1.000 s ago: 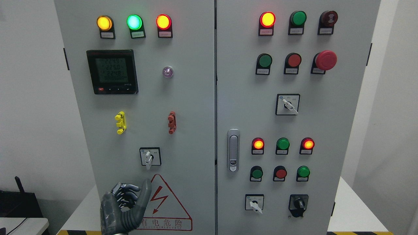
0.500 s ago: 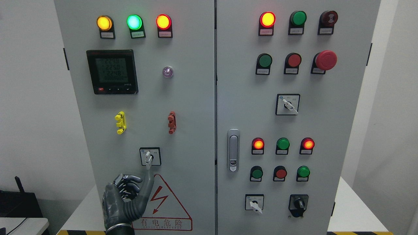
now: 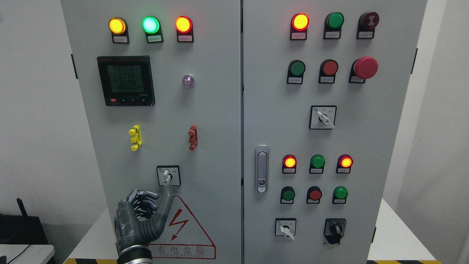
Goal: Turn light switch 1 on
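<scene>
While the left hand (image 3: 141,218) rises from the bottom edge of the head view, the rotary light switch (image 3: 168,176) sits directly above its raised thumb, on the left door of a grey control cabinet (image 3: 212,121). The switch's white lever hangs downward, and its lower tip meets or nearly meets the thumb tip; contact cannot be confirmed. Just right of the thumb and below the switch is a red triangular warning sign (image 3: 183,229) with a lightning bolt. Higher above the fingers (image 3: 144,200) are a yellow clip (image 3: 135,138) and a red clip (image 3: 192,137), then a digital meter (image 3: 125,80), and at the top three lit lamps. Far to the right of the fingers, the other door carries a door handle (image 3: 261,168), more lamps, push buttons and selector switches. Nothing lies between thumb and lever. The four fingers are curled in toward the palm, the thumb stretched straight up, and the hand grips nothing.
</scene>
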Controlling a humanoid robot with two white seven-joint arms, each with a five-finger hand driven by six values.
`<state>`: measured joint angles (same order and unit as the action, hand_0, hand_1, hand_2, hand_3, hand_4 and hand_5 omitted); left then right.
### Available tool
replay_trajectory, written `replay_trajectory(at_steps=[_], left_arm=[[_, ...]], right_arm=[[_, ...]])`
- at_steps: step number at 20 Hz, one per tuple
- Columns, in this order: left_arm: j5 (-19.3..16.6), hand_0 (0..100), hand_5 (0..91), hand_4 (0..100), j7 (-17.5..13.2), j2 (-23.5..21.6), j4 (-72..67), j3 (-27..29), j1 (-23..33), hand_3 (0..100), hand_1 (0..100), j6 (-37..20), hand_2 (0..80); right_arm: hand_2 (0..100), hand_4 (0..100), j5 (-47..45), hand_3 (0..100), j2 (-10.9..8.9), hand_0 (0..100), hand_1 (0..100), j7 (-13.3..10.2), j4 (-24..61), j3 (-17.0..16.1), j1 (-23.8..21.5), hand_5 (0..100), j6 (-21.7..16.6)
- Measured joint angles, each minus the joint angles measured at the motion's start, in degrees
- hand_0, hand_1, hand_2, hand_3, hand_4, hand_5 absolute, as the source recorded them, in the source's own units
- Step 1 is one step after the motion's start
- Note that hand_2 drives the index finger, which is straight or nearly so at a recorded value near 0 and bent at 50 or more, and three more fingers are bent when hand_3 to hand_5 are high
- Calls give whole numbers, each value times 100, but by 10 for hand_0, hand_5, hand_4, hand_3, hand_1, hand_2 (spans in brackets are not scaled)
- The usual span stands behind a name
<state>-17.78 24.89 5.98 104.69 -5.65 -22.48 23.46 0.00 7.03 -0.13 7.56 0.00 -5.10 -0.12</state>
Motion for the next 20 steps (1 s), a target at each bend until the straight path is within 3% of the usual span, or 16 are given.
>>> replay_trajectory(at_steps=[20], left_arm=[[27,57,736,866,76,8,-165,-12,-189,867,526,46,598]], right_arm=[[0,0,0,0,0,120,389,0,0,0,0,0,0]])
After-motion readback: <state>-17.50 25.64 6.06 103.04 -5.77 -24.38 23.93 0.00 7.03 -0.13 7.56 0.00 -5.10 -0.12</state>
